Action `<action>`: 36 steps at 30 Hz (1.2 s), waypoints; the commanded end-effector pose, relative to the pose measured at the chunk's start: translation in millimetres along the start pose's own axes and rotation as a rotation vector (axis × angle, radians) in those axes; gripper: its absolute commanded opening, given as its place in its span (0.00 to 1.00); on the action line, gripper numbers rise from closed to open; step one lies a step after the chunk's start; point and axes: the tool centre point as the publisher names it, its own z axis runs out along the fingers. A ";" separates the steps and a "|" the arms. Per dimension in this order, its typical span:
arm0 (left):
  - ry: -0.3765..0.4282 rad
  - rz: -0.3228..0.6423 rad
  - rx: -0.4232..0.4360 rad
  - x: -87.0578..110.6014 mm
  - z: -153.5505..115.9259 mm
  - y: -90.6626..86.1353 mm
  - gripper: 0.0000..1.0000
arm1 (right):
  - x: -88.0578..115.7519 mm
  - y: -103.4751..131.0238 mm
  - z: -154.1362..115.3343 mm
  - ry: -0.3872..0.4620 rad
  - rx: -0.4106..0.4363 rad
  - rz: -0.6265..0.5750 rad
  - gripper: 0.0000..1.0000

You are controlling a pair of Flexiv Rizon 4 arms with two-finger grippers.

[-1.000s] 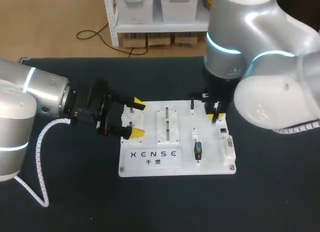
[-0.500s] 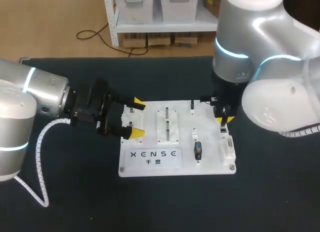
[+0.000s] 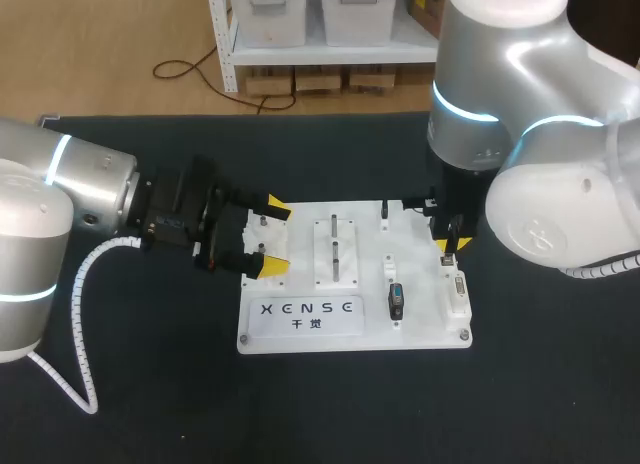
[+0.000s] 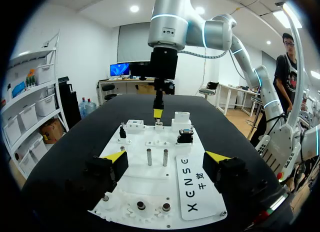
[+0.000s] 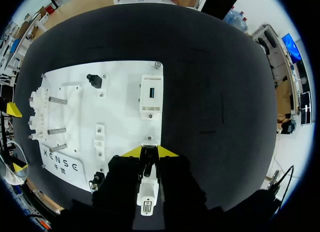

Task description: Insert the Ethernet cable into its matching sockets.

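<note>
Our right end effector [image 5: 146, 151] grips a dark plug [image 5: 146, 164] over the white board's [image 5: 125, 92] edge, just beside a white connector block [image 5: 148, 196].

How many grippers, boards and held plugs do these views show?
Grippers: 2 (left gripper, right gripper)
White board: 1
Ethernet plug, held in the right gripper: 1
Total: 4

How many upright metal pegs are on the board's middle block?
3. All stand on the middle block of the white board: the far peg toward the back edge, the two near pegs close together before it. The right gripper hides some of the right edge.
</note>
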 end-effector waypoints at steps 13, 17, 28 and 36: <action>-0.003 0.002 -0.001 1.3 0.2 0.2 1.00 | 1.7 2.0 4.8 -0.003 -0.015 -0.007 0.00; -0.003 0.002 -0.001 1.3 0.2 0.2 1.00 | 2.1 1.5 8.2 0.002 -0.013 -0.005 0.00; -0.003 0.002 -0.001 1.3 0.2 0.2 1.00 | 4.2 2.6 21.4 0.011 -0.012 -0.004 0.00; -0.003 0.002 -0.001 1.3 0.2 0.2 1.00 | 2.3 -1.3 26.7 0.008 -0.005 0.007 0.00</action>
